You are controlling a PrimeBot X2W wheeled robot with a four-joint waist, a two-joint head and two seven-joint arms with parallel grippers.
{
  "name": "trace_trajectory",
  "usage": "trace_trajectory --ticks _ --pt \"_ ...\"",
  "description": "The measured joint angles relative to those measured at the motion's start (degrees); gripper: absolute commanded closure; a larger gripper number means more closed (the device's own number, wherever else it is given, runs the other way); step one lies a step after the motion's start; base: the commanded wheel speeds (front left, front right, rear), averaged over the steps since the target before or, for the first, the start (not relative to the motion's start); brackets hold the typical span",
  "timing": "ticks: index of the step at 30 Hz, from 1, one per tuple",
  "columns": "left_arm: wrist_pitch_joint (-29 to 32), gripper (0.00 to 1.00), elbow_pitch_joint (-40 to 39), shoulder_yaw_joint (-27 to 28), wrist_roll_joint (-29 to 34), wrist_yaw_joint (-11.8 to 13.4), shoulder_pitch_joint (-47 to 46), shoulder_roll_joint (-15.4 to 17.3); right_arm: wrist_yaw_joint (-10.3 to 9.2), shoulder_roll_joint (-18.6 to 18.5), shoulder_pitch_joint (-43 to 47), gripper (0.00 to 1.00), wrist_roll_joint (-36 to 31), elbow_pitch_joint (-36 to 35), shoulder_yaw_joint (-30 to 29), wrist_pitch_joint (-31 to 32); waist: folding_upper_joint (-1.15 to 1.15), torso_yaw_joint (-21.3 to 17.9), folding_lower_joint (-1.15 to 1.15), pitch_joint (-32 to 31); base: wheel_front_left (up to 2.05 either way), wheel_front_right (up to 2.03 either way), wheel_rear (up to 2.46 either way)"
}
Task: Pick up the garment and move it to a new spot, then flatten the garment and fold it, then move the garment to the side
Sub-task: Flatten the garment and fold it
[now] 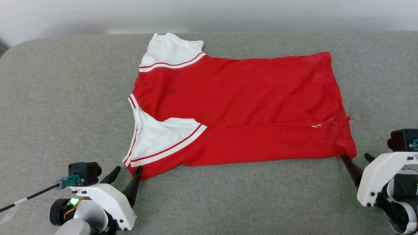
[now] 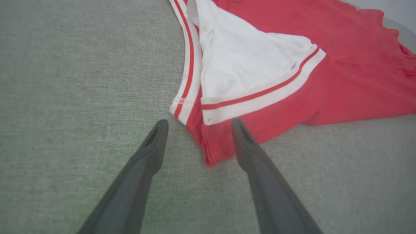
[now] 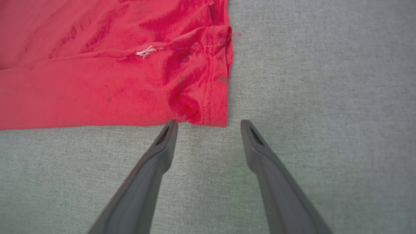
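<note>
Red shirt (image 1: pixel 235 107) lies mid-frame on a grey cushion (image 1: pixel 65 98); I see left gripper (image 1: pixel 128 167) and right gripper (image 1: pixel 355 155) both spread (empty) at its lower corners.

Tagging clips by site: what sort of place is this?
Probably a lab or test folding station: a grey fabric-covered table against a plain pale wall, with the red garment spread on it.

grey woven fabric surface (image 1: pixel 65 98) from 3 o'clock round through 6 to 9 o'clock in the head view, flat and finely textured, far corner rounded off at 10 o'clock. beyond its far edge, at 12 o'clock, pale wall (image 1: pixel 228 13), plain and off-white. dark sliver (image 1: pixel 2 49) near 10 o'clock, too small to tell. soft, even light throughout.
</note>
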Motion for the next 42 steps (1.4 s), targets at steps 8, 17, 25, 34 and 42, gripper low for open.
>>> trace_trajectory --ticks 8,17,25,34,42 --pt "4.4 0.0 -0.8 -0.5 -0.3 3.2 0.3 1.4 0.0 2.4 0.5 0.0 -1.5 -5.0 -0.9 0.8 0.0 -1.4 0.0 2.4 0.0 0.0 0.0" --pt "6.7 1.0 2.3 -2.7 0.1 1.4 -1.8 1.1 0.0 2.2 0.5 0.0 -2.4 -7.0 0.0 1.3 0.0 -2.1 0.0 4.0 0.0 0.0 0.0" --pt "4.4 1.0 1.5 -3.1 0.8 0.5 -2.1 0.1 0.0 1.0 -0.4 0.0 -4.9 -5.4 -0.8 4.9 0.0 -0.6 0.0 2.0 0.0 0.0 0.0" --pt "3.9 1.0 -8.5 -2.6 2.8 2.8 -2.0 2.5 0.0 1.3 -4.3 0.0 -7.7 1.3 -0.8 7.3 0.0 1.7 0.0 1.6 0.0 0.0 0.0" --pt "5.4 1.0 -12.6 -3.5 4.6 4.0 -2.3 3.3 -0.01 1.2 -7.0 0.0 -9.3 6.6 -0.3 6.9 0.0 3.3 0.0 4.3 0.0 0.0 0.0"
